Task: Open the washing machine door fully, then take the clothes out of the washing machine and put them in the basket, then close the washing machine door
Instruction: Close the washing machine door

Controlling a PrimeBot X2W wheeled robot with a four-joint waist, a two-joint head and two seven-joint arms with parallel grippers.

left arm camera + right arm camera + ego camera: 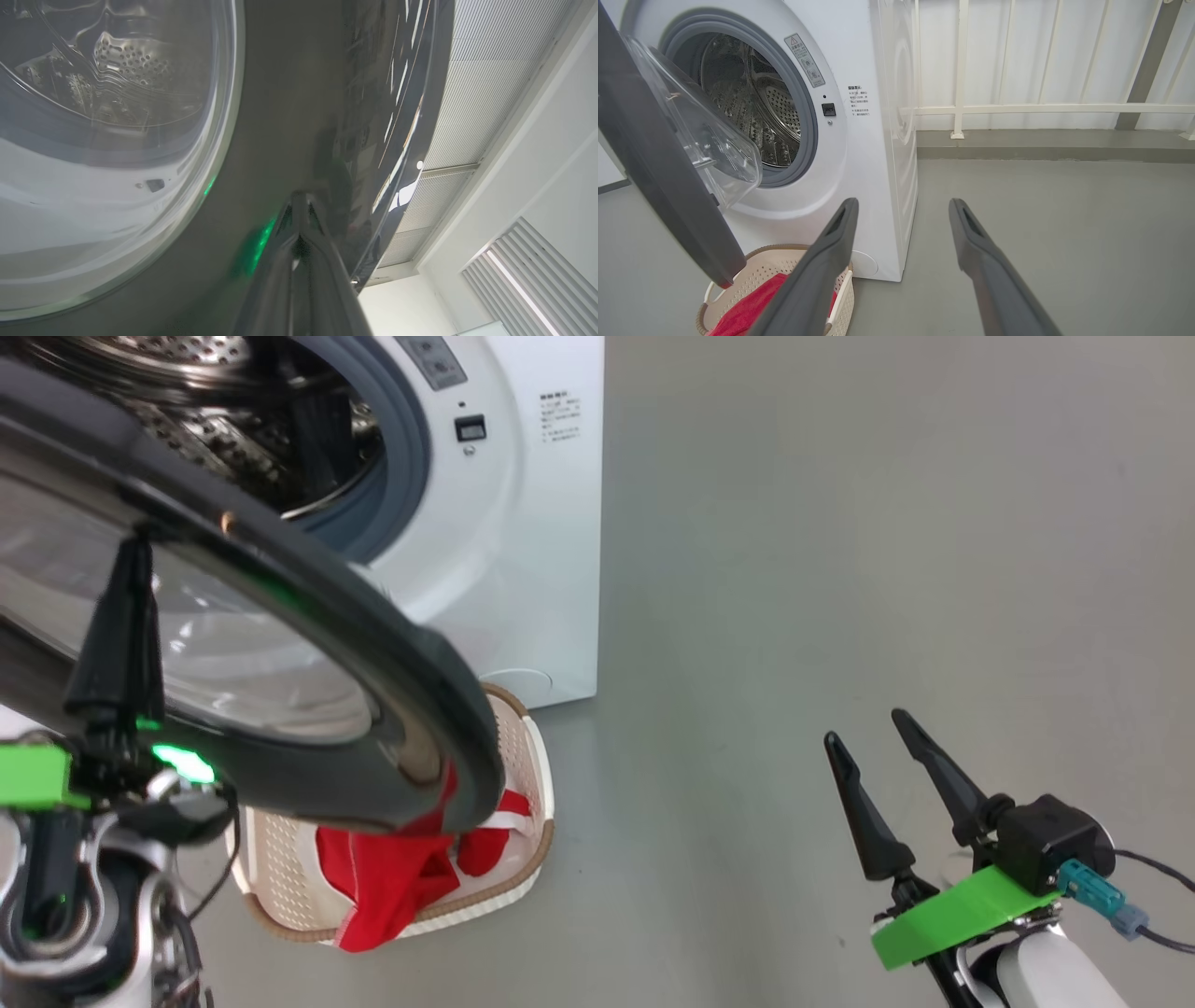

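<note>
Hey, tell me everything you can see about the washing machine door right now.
The washing machine door is a big round panel with a wide glossy black rim and a clear, bulging bowl window at its centre, plastic or glass by the look. It stands partly open, swung out from the washing machine, its lower edge hanging over the basket. The left gripper, jaws shut, appears to press its tips against the outer face of the rim.
</note>
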